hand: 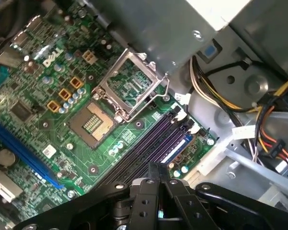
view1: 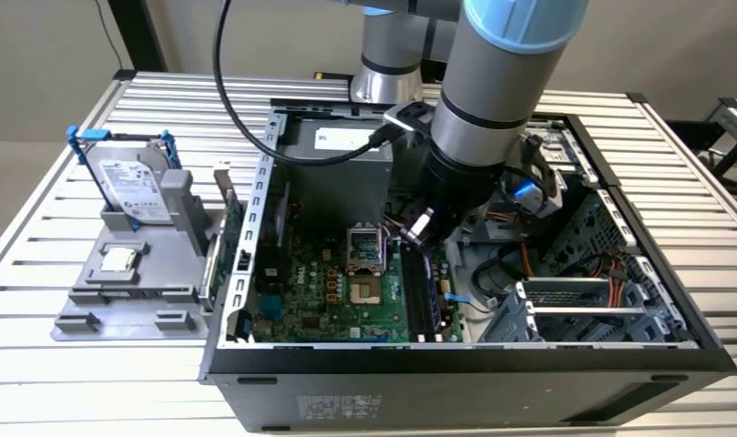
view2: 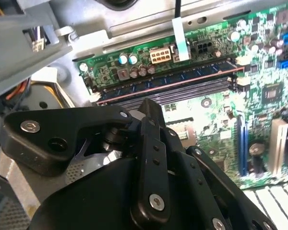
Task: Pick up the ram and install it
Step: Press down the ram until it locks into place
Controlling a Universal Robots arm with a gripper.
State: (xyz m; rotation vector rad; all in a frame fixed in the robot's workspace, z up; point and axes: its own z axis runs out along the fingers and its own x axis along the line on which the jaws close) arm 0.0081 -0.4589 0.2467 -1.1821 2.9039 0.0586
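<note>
Exterior view: arm reaches down into the open case (view1: 240, 273), gripper (view1: 419, 228) low over the far end of the slots (view1: 419, 291).
Claw: fingers together in both wrist views (hand: 159, 166) (view2: 151, 106); I see nothing between them.
Ram place: ram (view2: 182, 76) stands on edge in the slot farthest from the socket (hand: 93, 122), on the board's (view1: 332, 291) right side; it is apart from the fingertips.
Ram axis: long axis runs near to far in the exterior view (view1: 441, 284), parallel to the other slots and the board's right edge.
Ram in first wrist view: bluish strip (hand: 175, 146) ending at a white latch (hand: 194, 128).
Edges: case metal and cables (hand: 273, 129) just right of the ram; dark slots just left of it.
Open room: flat board between slots and socket; the case's top is open.
</note>
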